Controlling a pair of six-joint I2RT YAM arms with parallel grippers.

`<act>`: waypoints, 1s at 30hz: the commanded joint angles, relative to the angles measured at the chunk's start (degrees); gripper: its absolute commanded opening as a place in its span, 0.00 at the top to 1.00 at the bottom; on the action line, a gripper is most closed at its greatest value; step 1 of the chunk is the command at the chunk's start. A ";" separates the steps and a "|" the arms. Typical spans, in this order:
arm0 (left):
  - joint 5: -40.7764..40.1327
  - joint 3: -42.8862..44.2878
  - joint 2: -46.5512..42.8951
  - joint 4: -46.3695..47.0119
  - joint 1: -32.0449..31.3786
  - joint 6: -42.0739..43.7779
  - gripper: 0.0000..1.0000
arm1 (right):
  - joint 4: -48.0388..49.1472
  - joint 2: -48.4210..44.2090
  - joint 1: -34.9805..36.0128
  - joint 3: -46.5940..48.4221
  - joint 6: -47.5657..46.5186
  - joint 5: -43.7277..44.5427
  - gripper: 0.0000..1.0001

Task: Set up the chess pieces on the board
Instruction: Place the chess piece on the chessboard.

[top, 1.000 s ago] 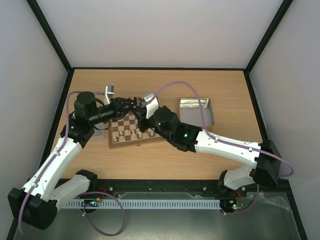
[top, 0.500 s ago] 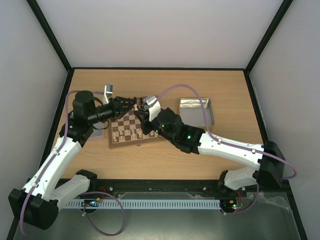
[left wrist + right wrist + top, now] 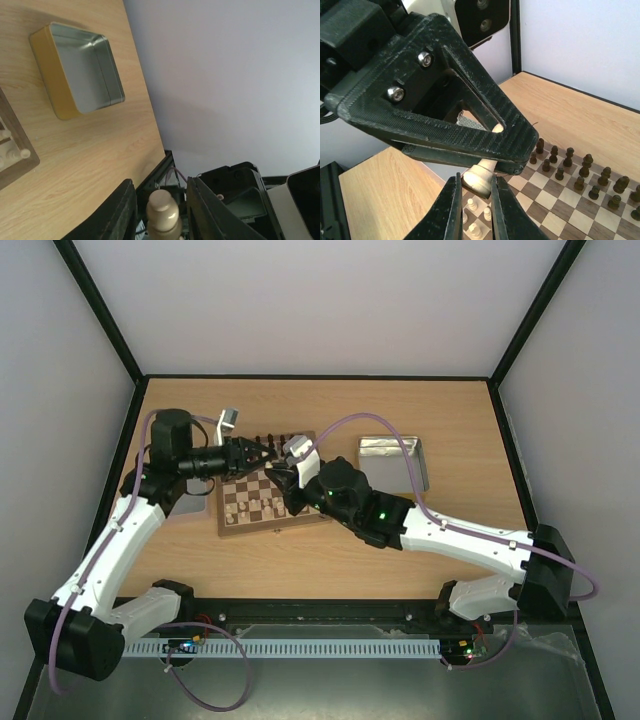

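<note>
I see both arms meeting over the board, which lies flat on the table, left of centre. A single cream piece hangs between the two claws, lifted clear of the squares. On my right wrist view the right gripper is clenched on the base of that piece, one finger tight on each side. The tip of the left gripper's black finger crosses right over the piece's upper part. On my left wrist view the piece's rounded head stands between the jaws of the left gripper, with a sliver of space on one side. I cannot tell whether that claw is gripping the piece or has let go. Below the piece, a few pale pieces stand on the near squares and the dark pieces stand in rows along the far side. An empty metal tin sits on the table to the right of the board, apart from it.
</note>
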 commanded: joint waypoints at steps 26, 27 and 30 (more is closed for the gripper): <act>14.64 -0.23 0.67 -0.45 3.68 2.34 0.74 | -3.27 -6.19 -0.11 -3.11 -5.06 -4.58 0.89; 14.51 -0.33 0.52 -0.48 3.71 2.49 0.75 | -3.24 -6.30 -0.11 -3.16 -5.07 -4.54 0.89; 14.11 -0.49 0.00 -0.54 3.73 2.78 0.77 | -3.14 -6.51 -0.11 -3.36 -5.16 -4.74 0.89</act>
